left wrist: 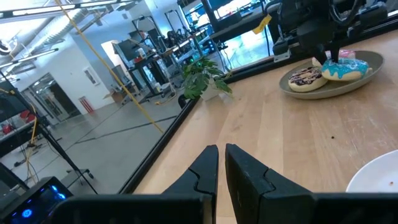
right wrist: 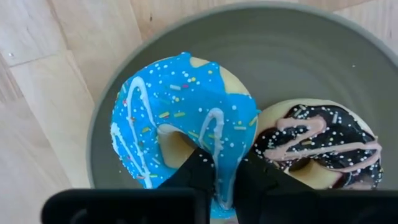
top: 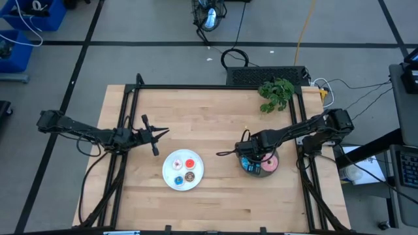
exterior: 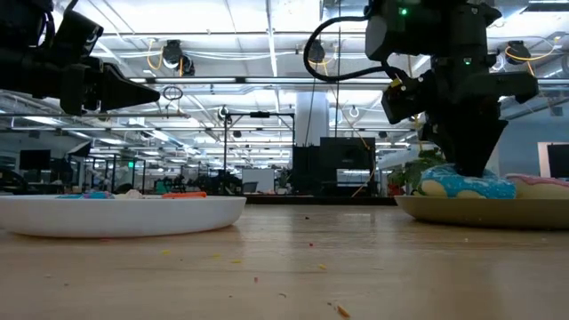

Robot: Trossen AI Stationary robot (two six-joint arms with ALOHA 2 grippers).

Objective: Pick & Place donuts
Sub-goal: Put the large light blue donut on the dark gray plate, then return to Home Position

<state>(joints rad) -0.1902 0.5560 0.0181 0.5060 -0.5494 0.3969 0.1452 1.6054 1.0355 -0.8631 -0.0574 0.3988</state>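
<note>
Blue sprinkled donut (right wrist: 177,121) filled the middle of the right wrist view, and there we saw the right gripper (right wrist: 225,180) with its two dark fingers pinched on that donut's rim, one finger in the hole and the other outside, the jaws narrow around the icing. Just beside it, touching, lay the dark brown drizzled donut (right wrist: 323,149), both inside the round grey plate (right wrist: 298,50).

From above, we found the grey plate (top: 273,167) right of centre in the frame, with the right gripper (top: 250,158) low over it and a pink donut (top: 270,161) showing at the plate's right side. In the level view the right arm came straight down onto the blue donut (exterior: 467,186) at the right of the frame.

Left of the grey plate and apart from it, at lower centre of the overhead frame, sat the round white plate (top: 170,177) holding the four tiny donuts: red-orange (top: 190,164), brown (top: 189,176), blue and pale.

We saw the left gripper (top: 157,135) hanging above bare wood at the left, well apart from both plates, its jaws nearly together and holding nothing (left wrist: 221,168). A green plant (top: 276,93) stood at the upper right of the table (top: 215,111).
</note>
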